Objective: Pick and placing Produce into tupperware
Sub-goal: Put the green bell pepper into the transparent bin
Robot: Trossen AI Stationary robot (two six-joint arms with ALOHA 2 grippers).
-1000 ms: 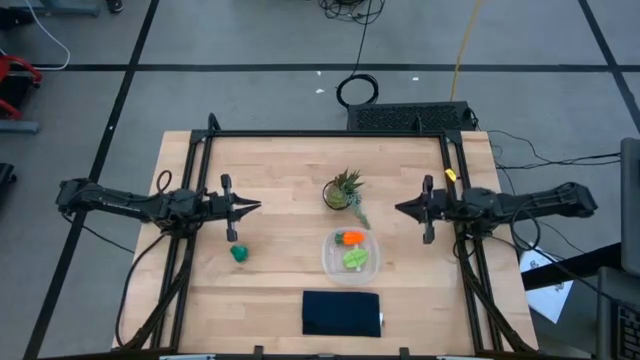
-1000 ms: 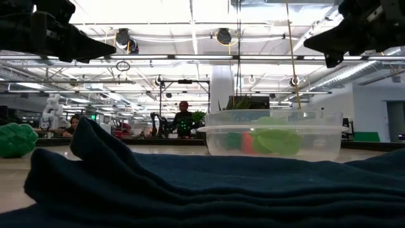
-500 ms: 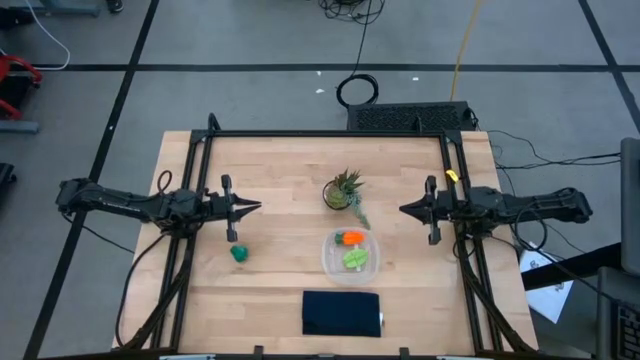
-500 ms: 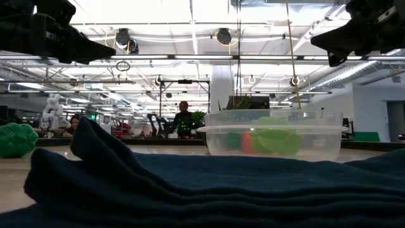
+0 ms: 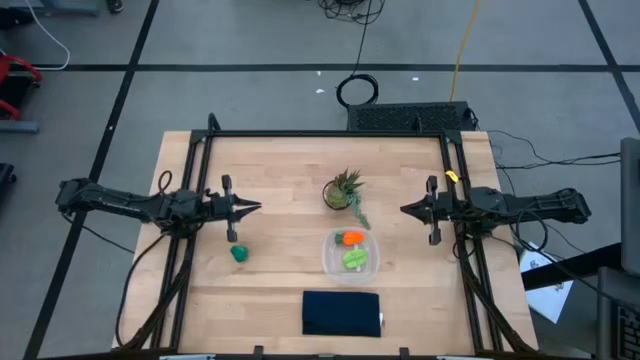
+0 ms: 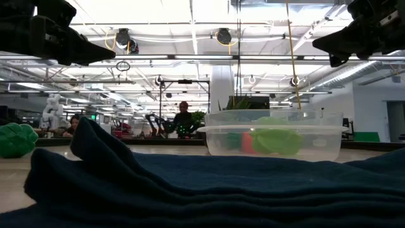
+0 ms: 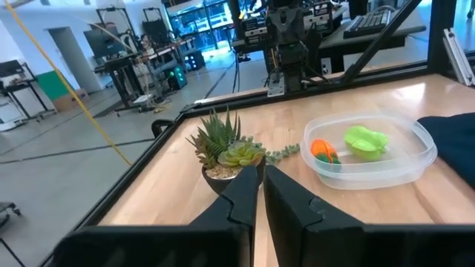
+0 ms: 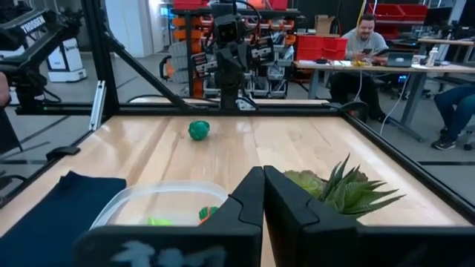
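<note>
Room: open workshop hall with ceiling strip lights, grey floor marked by dark lines, benches and racks beyond the table; seated persons show far behind the table in the low view and right wrist view.
Table (image 5: 280, 170): light wood-plank top inside a black frame; bare wood over most of its area.
Left arm: lies along the table's left side, pointing toward the centre. The left gripper (image 5: 256, 207) hangs above the table with fingers pressed together, holding nothing.
Right arm: lies along the right side, mirrored. The right gripper (image 5: 404, 210) hangs above the table, fingers pressed together, holding nothing.
Navy cloth (image 5: 342, 313): flat folded rectangle at the table's front edge, long axis left to right, just in front of the tupperware.
Tupperware (image 5: 328, 262): clear, rounded-square, upright, open top; front of centre, between the potted plant and the cloth.
Potted plant (image 5: 343, 190): spiky succulent, upright, just behind the tupperware.
Carrot (image 5: 351, 238): inside the tupperware, rear part; long axis roughly left to right; the green top faces left.
Lime-green piece (image 5: 354, 259): inside the tupperware, just in front of the carrot.
Dark green piece (image 5: 239, 253): on bare wood, well left of the tupperware, near the left gripper; rounded, no clear long axis.
</note>
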